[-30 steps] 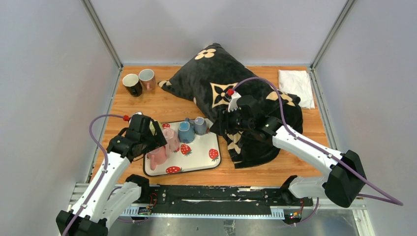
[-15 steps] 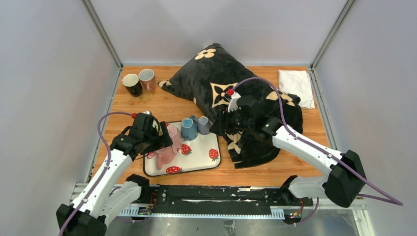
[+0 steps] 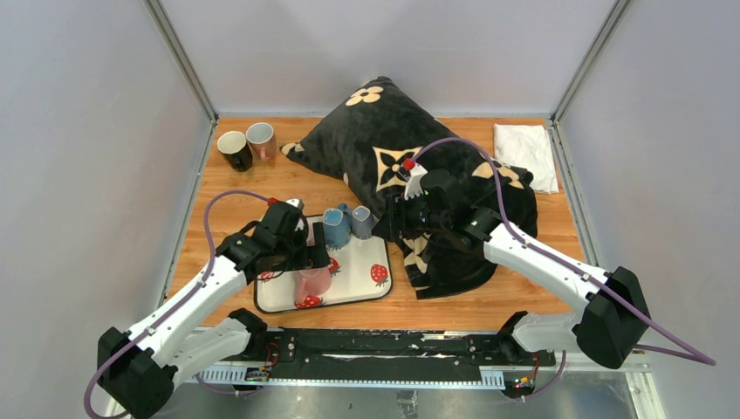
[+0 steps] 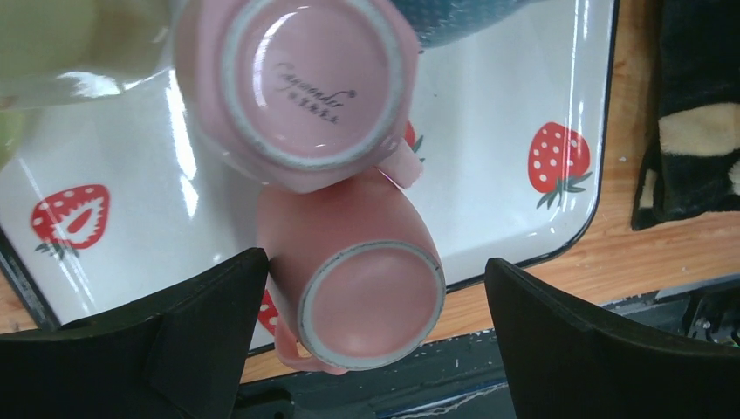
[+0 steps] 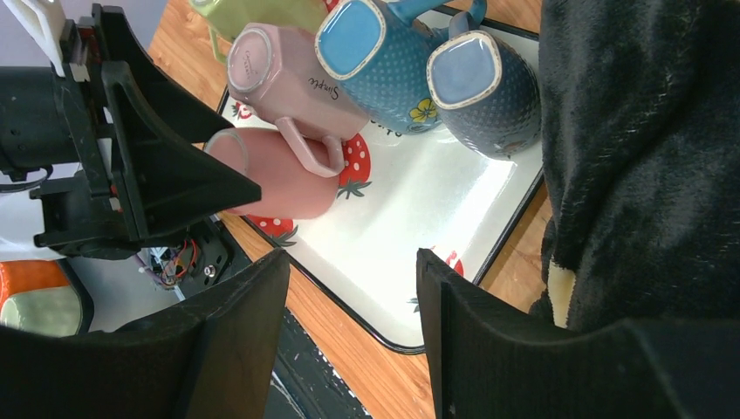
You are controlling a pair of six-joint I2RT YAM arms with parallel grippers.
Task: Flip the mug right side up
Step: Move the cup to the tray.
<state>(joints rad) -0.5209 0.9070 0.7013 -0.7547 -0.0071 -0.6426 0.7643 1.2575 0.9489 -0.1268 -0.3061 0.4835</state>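
moved: the left arm has swung right from the tray's left edge to over its near middle. the round pink mug (image 4: 371,301) has shifted right along the near rim with it. the right arm has held its place.
task mug: the round pink mug stands upside down on the strawberry tray (image 4: 524,78), close to the front rim. its base faces the left wrist camera and it touches the faceted pink mug (image 4: 305,78) behind it.
left hand (image 4: 375,266): spread wide with a finger on either side of the round pink mug, gripping nothing. one finger stands clear of it; whether the other touches cannot be told.
right hand (image 5: 351,262): partly open and empty, held above the tray's right side, beside the black flowered pillow (image 3: 384,131).
other mugs: the faceted pink mug, a dotted blue mug (image 5: 375,65) and a grey-blue mug (image 5: 484,87) stand base-up, clustered at the tray's far side.
hard to see: a green mug (image 5: 262,10) is cut off by the frame edge. from above, the left hand covers much of the pink pair. the round mug's mouth is hidden.
far corner: a black mug (image 3: 234,148) and a pale pink mug (image 3: 261,138) stand mouth-up on the worktop (image 3: 554,223). a white cloth (image 3: 526,153) lies at the far right.
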